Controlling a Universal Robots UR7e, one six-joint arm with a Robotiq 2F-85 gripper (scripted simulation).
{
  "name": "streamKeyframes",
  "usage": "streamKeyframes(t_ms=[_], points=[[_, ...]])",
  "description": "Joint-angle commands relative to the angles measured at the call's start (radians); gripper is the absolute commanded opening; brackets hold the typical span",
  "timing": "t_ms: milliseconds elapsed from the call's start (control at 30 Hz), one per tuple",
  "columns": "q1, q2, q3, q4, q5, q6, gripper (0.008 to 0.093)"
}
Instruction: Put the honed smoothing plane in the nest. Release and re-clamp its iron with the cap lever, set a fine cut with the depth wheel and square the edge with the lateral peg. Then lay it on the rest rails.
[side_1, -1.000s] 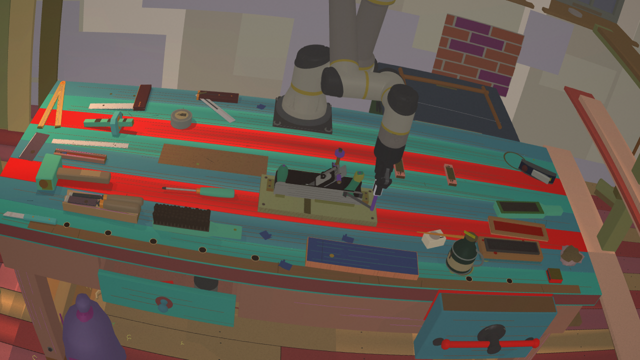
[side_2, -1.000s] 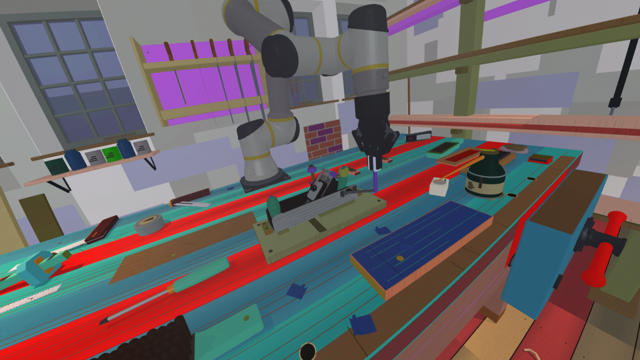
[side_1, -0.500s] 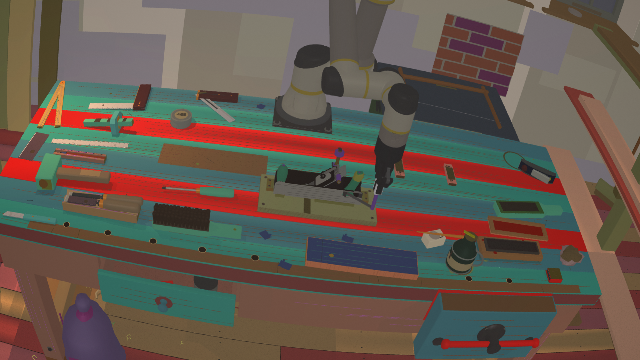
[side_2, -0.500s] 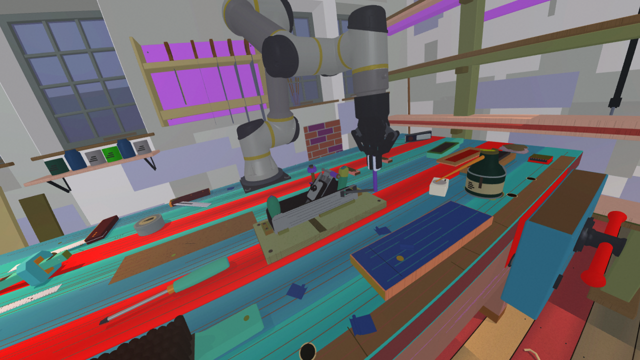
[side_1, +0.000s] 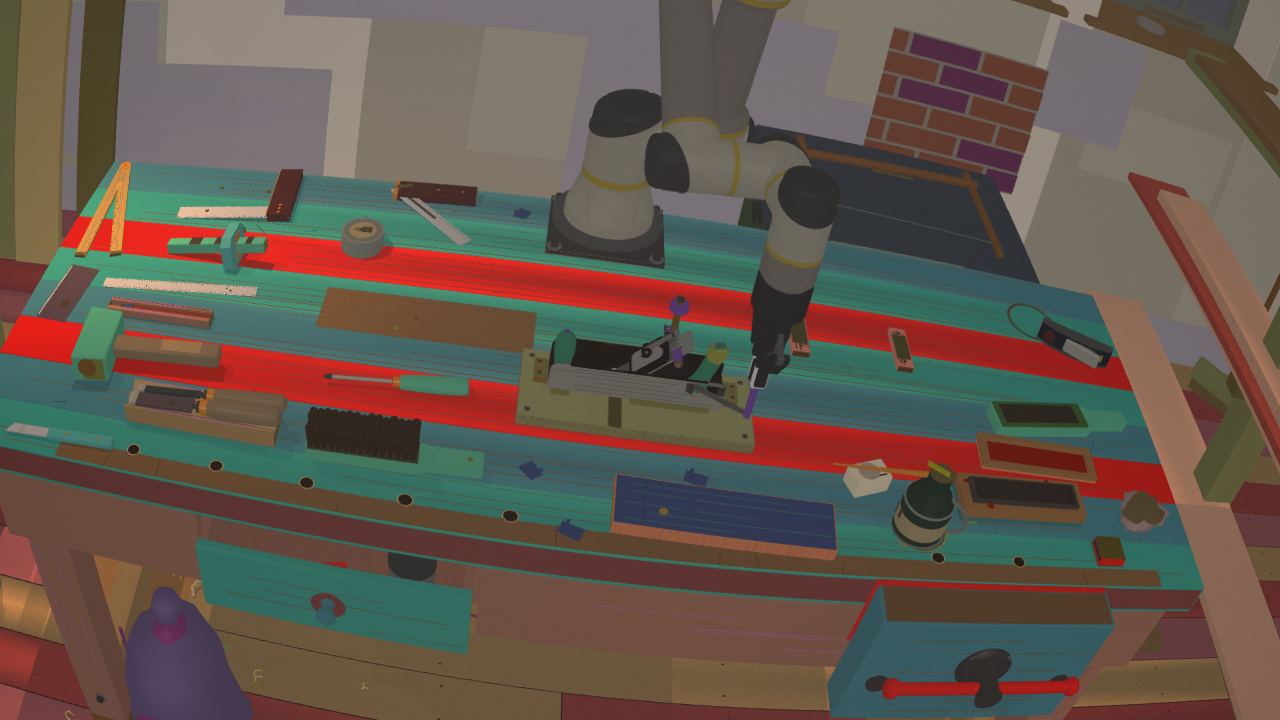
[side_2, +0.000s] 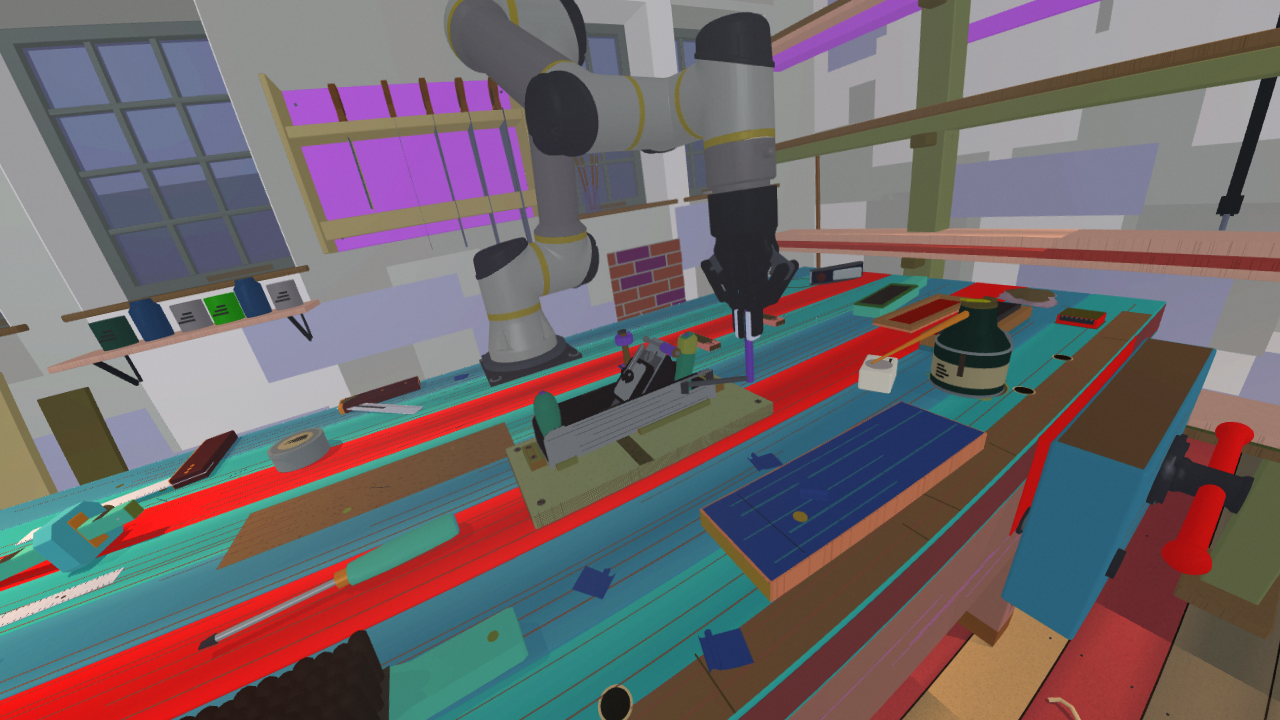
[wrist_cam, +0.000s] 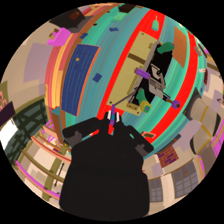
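Observation:
The smoothing plane (side_1: 631, 363) (side_2: 618, 403) (wrist_cam: 153, 77) sits in the tan nest board (side_1: 627, 407) at the bench's middle, green knobs at each end. A thin grey arm runs from the plane's right end to an upright purple lateral peg (side_1: 755, 394) (side_2: 748, 355) (wrist_cam: 112, 116) off the nest's right corner, and my gripper (side_1: 761, 374) (side_2: 746, 327) (wrist_cam: 113, 118) stands straight above it, closed around the peg's top. A purple-knobbed lever (side_1: 678, 313) rises behind the plane's iron. A ribbed purple wheel (wrist_cam: 142, 73) sits beside the iron.
A dark green bottle (side_1: 922, 510) and a white block (side_1: 866, 477) stand right of the nest. A blue board (side_1: 723, 515) lies in front. Two small rest rails (side_1: 799, 338) (side_1: 900, 349) lie behind the gripper. A screwdriver (side_1: 403, 383) lies to the left.

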Motion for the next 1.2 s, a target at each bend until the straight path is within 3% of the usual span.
streamKeyframes(t_ms=[0,1167], points=[[0.001,-0.001,0.0,0.0,0.001,-0.002,0.008],[0.013,-0.016,0.019,-0.004,0.001,-0.083,0.008]])
